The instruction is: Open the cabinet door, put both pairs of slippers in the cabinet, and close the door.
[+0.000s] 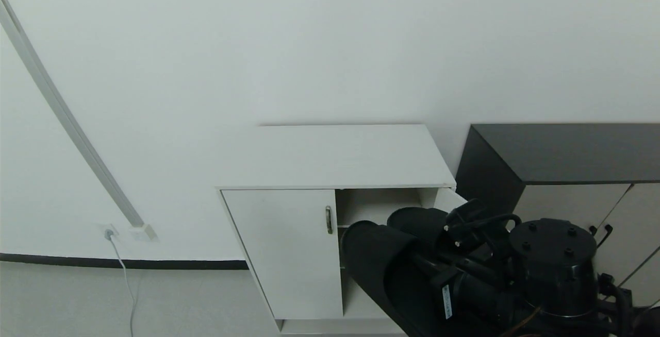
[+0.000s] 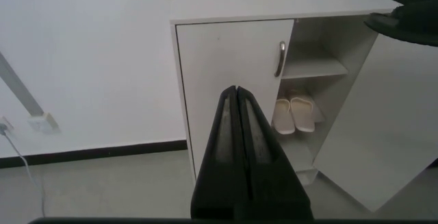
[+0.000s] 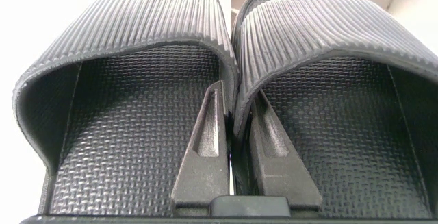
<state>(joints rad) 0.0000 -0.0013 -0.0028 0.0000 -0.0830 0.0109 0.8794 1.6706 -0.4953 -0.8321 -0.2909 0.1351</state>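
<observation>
The white cabinet [image 1: 335,156] stood against the wall with its left door [image 1: 283,249] shut and its right door [image 2: 383,135] swung open. In the head view only a sliver of that open door showed beside the arm.

The right pincer [image 3: 235,94] was clamped on the pair of black slippers [image 1: 381,259]. Its two fingers [image 3: 205,148] pinched the slippers' adjoining inner walls together, one finger inside each slipper. The pair hung in the air just in front of the open right side of the cabinet, toes towards it. The slippers and arm covered most of the opening from the head view, so the lower compartment was hidden there. How far the toes stood from the cabinet's front edge could not be told.

The left pincer [image 2: 237,97] hung well back from the cabinet, holding nothing, its fingers pressed flat together.

From the left wrist, a light-coloured pair of slippers [image 2: 295,114] lay side by side in the compartment under the shelf [image 2: 311,66], partly behind the shut door's edge and handle [image 2: 280,58]. A dark shape [image 2: 410,18] at that view's edge was cut off and hard to identify.

A dark sideboard [image 1: 567,151] stood to the cabinet's right.
</observation>
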